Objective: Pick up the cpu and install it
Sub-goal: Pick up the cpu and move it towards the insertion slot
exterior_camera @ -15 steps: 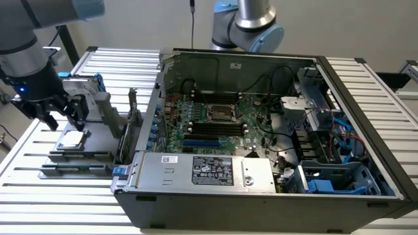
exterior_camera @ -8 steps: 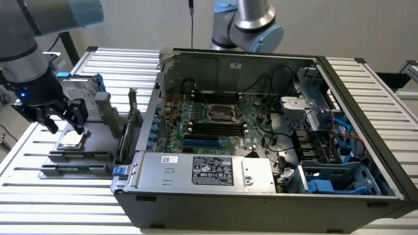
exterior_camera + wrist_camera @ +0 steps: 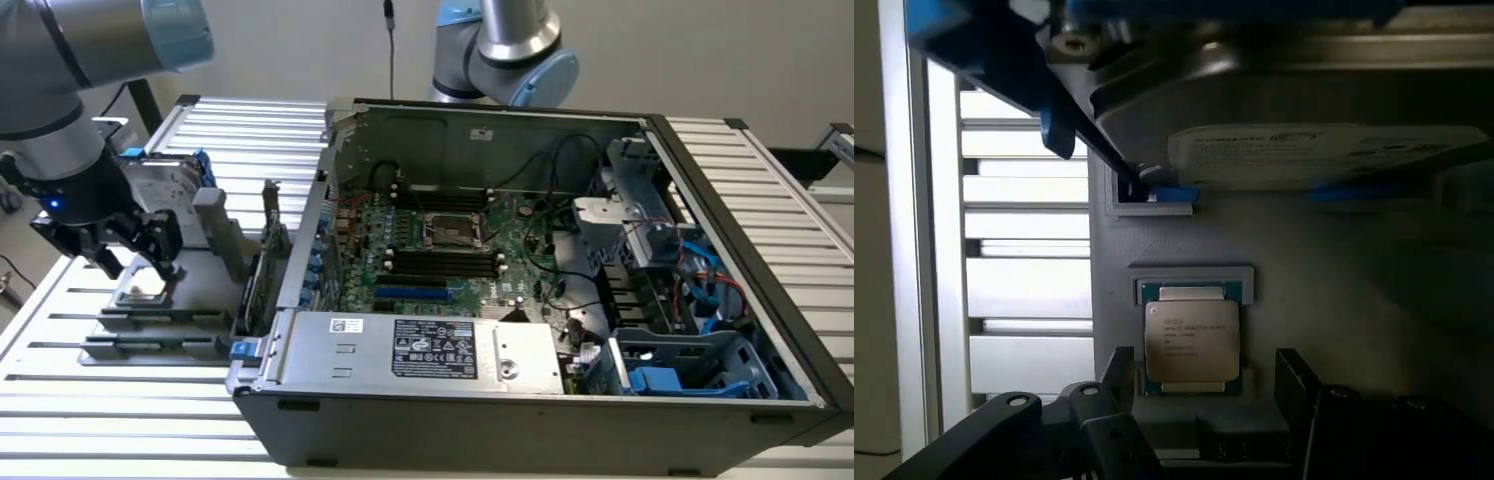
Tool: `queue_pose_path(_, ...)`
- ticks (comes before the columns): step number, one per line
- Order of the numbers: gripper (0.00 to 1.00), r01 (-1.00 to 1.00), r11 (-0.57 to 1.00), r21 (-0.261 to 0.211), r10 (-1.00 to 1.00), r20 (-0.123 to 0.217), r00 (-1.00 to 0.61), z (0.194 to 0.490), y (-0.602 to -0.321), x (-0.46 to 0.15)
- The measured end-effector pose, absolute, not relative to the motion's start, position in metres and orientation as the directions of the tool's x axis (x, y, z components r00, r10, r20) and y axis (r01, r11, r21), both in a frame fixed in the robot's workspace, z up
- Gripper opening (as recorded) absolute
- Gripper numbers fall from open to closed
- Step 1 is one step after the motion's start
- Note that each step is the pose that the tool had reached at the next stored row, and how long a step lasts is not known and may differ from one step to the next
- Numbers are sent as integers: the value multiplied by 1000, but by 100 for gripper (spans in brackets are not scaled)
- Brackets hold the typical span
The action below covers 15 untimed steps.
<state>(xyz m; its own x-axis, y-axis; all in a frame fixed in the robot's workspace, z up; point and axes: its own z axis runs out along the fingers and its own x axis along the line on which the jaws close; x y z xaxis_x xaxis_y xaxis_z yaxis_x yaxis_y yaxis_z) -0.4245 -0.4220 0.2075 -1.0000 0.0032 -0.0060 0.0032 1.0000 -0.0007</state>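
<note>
**A:** Where's the claw?

**B:** The gripper (image 3: 139, 268) hangs just over the cpu (image 3: 1192, 340), spread wide and holding nothing. Its fingers (image 3: 1116, 372) flank the chip. I can't see either one touching it.

**A:** And the chip itself?

**B:** It lies flat in a pocket of the grey holder (image 3: 147, 345), metal top up. It isn't installed yet.

**A:** How would you take it well?

**B:** Straight down and centred, I'd say, so both pads meet opposite edges together. The chip is thin, and a lopsided squeeze could tip it or wedge it against the pocket's raised frame.

**A:** What about edges?

**B:** The frame hugs the end nearest the drive (image 3: 160, 195). The sides facing the fingers look free.

**A:** Is there room to move?

**B:** The drive stands upright just behind the holder, so it's tight that way. Straight up looks open.

**A:** And farther off?

**B:** The case (image 3: 534, 420) lies open on the exterior view's right, with one wall just beside the holder. The socket (image 3: 454, 232) sits mid-board, well apart from the chip, with cables nearby.
</note>
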Motion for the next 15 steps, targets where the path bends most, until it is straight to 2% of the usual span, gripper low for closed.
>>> queue_pose_path(15,67,-1,1000,-1,-1,1,-1000,191,-419,-425)
